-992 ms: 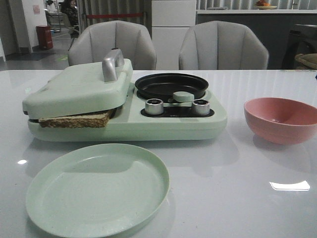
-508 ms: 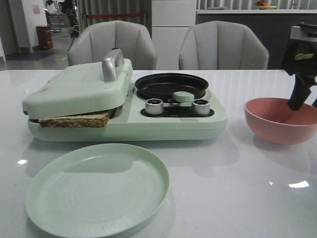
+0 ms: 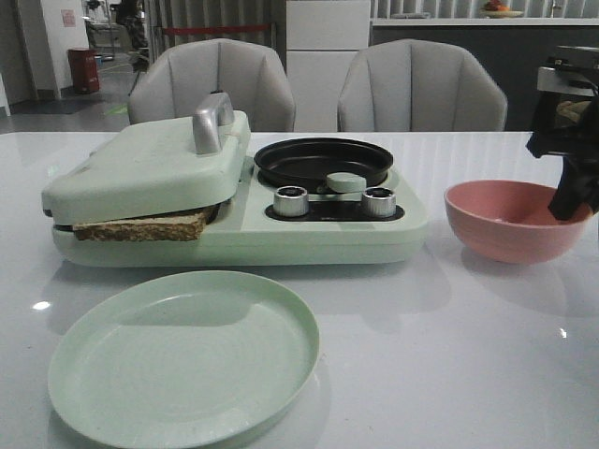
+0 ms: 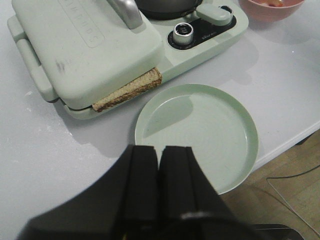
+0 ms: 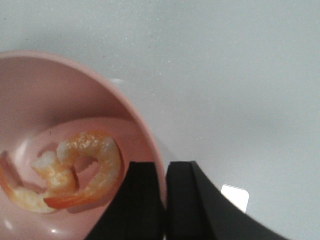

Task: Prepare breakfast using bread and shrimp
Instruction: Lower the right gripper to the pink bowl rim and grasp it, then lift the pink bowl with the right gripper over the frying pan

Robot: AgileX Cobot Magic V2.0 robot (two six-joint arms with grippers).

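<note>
A slice of bread (image 3: 140,226) (image 4: 131,90) pokes out from under the shut lid of the pale green breakfast maker (image 3: 150,168). Curled orange-pink shrimp (image 5: 85,170) lie in the pink bowl (image 3: 505,224) (image 5: 60,85) at the table's right. My right gripper (image 3: 571,201) (image 5: 165,165) is shut on the bowl's rim, one finger inside and one outside. My left gripper (image 4: 160,148) is shut and holds nothing; it hovers over the near edge of the green plate (image 4: 200,130) and is out of the front view.
The breakfast maker's right half holds an empty black round pan (image 3: 323,161) with two silver knobs (image 3: 292,200) in front. The empty green plate (image 3: 182,355) lies at the table's front left. Two grey chairs (image 3: 421,89) stand behind the table.
My right gripper came in from the right, dipped to the pink bowl and shut on its rim. The bowl has since shifted left and slightly up.
</note>
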